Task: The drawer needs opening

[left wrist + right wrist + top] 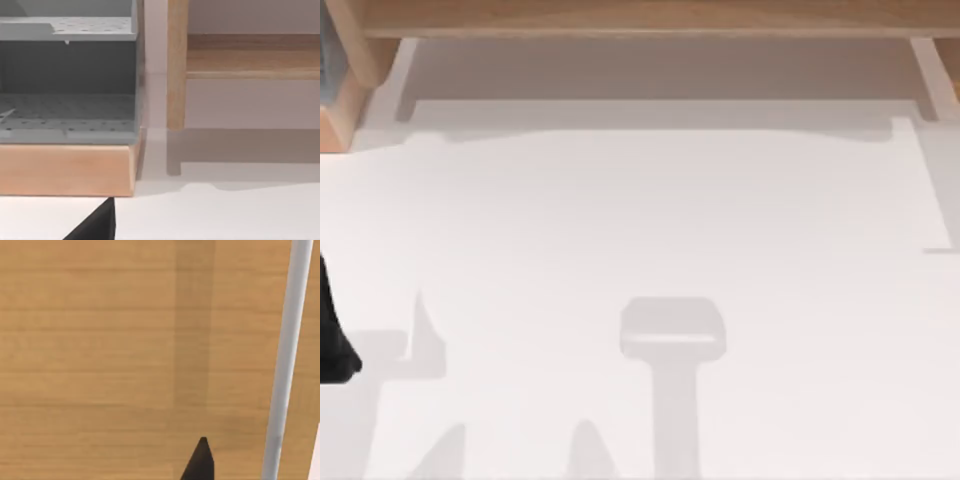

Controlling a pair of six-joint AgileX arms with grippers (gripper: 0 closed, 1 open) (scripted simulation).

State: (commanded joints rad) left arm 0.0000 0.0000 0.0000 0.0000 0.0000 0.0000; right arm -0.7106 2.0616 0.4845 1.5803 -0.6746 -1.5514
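1. You have a plain white table [650,220] spreading across the scene, with soft grey shadows lying on its near half.
2. Along the far edge you see a light wooden frame [650,15] whose posts come down at the far left and far right.
3. At the far left stands a grey perforated shelf unit [67,80] on a wooden base [65,170].
4. Light is even and shadows are faint.
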